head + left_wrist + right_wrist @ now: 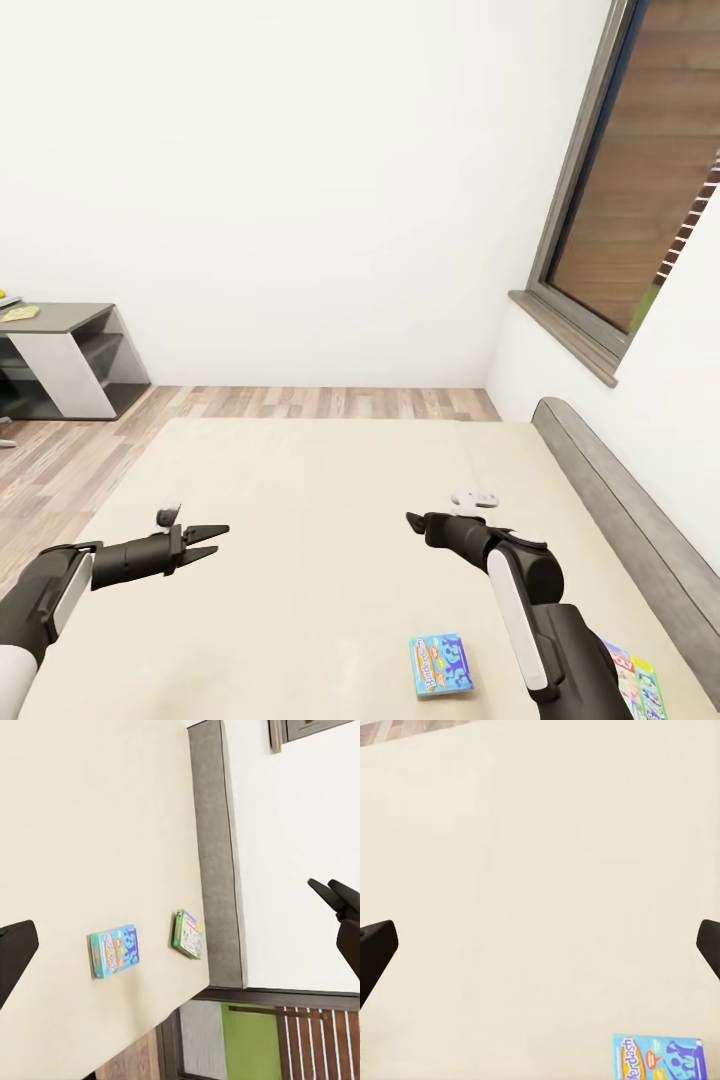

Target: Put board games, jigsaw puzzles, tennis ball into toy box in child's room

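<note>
Two board games lie on the beige bed (300,520). The blue one (440,665) (114,951) (658,1057) lies flat near the bed's front edge, just left of my right forearm. The white-and-green one (632,680) (187,934) sits by the grey headboard (620,510), partly hidden behind my right arm. My left gripper (218,539) hovers open over the bed's left half, its dark fingers (15,952) spread wide. Over the middle of the bed my right gripper (415,522) is also open, fingers (375,952) far apart, with bare mattress between them.
The table's lower dark grey section with its white panel (60,350) stands at the far left against the wall, a small yellow flat thing (20,313) on top. Wooden floor (320,402) runs beyond the bed. A window (640,200) is set in the right wall.
</note>
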